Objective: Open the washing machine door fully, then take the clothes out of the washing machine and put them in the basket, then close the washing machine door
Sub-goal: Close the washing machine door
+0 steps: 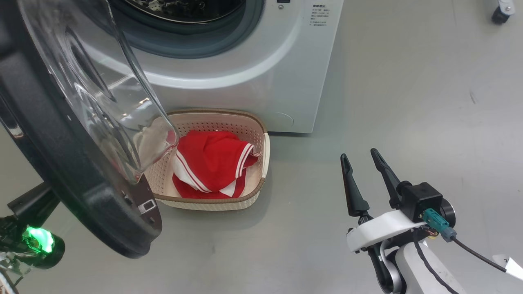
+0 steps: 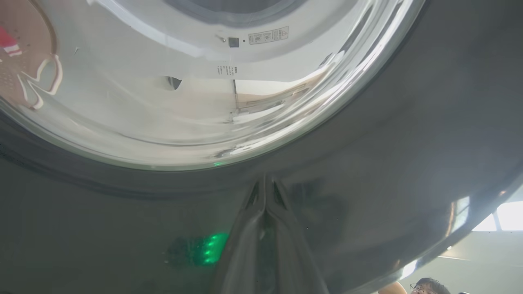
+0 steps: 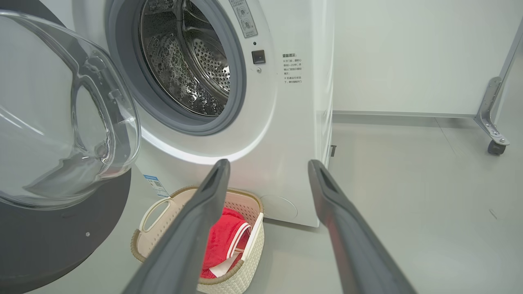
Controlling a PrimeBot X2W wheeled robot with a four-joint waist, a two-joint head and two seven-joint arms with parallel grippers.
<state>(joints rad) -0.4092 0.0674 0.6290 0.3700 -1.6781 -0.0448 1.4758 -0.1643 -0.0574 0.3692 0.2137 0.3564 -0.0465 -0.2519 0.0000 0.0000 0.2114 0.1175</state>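
Two of the three steps look finished to me, and the last is in hand.

Head view: the washing machine door (image 1: 61, 175) stands swung out to the left of the washing machine (image 1: 253, 81), its glass bowl overlapping the basket's left corner from this angle. The basket (image 1: 266, 159) sits on the floor just in front of the washer's foot, and the clothes (image 1: 212, 159) lie heaped inside it. My right gripper (image 1: 358, 155) hovers well off to the right of the washer, fingers spread, holding nothing.

Left wrist view: my left gripper (image 2: 265, 185) has its fingers pressed together, with the tips against the door's black outer rim just below the glass. It pinches nothing.

Right wrist view: the drum (image 3: 192, 61) shows bare metal, with no cloth that I can see. The red cloth sits in the basket before the washer.

So I judge that I am closing the door. The next move calls for my left arm to push the rim round toward the washer's mouth, following the hinge's arc, until the door latches.
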